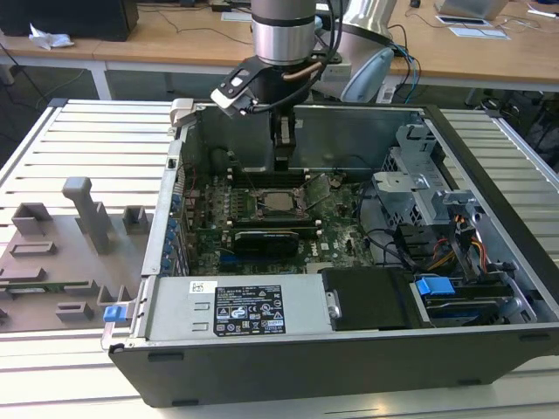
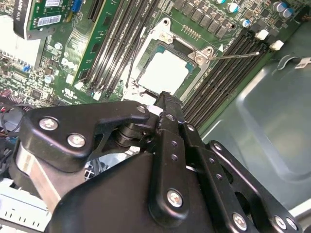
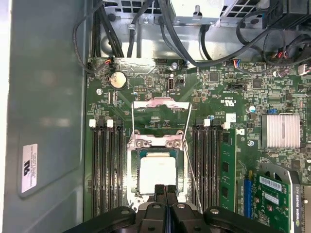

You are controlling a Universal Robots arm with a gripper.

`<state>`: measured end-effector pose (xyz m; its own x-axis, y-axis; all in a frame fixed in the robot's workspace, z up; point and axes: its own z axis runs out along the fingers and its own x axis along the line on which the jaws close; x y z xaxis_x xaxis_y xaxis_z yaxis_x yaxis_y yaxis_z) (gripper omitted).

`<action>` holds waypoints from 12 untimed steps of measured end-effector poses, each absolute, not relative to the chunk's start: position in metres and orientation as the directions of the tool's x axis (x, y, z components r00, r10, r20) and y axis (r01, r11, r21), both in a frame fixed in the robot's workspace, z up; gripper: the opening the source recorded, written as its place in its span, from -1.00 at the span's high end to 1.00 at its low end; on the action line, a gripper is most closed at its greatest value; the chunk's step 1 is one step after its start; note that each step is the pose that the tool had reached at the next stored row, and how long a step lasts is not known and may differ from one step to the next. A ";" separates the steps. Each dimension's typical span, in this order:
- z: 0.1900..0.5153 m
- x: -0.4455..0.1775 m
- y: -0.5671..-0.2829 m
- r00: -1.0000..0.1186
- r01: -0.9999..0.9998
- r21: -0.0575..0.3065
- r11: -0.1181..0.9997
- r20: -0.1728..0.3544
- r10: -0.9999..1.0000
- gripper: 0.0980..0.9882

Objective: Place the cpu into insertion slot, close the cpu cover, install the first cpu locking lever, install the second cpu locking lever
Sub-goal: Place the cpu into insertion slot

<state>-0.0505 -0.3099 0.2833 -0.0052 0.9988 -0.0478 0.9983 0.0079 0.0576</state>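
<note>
Risk, as we judge it: cover stands open, raised off hinge edge of socket. Off-centre push could make it slip or swing down crooked. Loose lever runs along socket's side and could snag fingers or get trapped under cover. Pressing on cpu, lying in socket, could hurt pins if not seated flat.

End effector narrow, fingers pressed together, holding nothing. Tips hover over middle of socket. Contact with cpu: none.
</note>
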 end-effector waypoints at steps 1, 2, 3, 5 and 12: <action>0.286 -0.050 -0.310 -0.005 0.998 0.058 0.008 -0.048 0.999 0.98; 0.288 -0.050 -0.310 -0.005 0.998 0.058 0.008 -0.048 0.999 0.98; 0.292 -0.050 -0.310 -0.005 0.998 0.058 0.008 -0.048 0.999 0.98; 0.298 -0.050 -0.310 -0.005 0.998 0.058 0.008 -0.048 0.999 0.98; 0.305 -0.050 -0.310 -0.005 0.998 0.058 0.008 -0.048 0.999 0.98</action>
<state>-0.0505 -0.3099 0.3045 -0.0052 0.9988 -0.0478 0.9983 0.0079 0.0577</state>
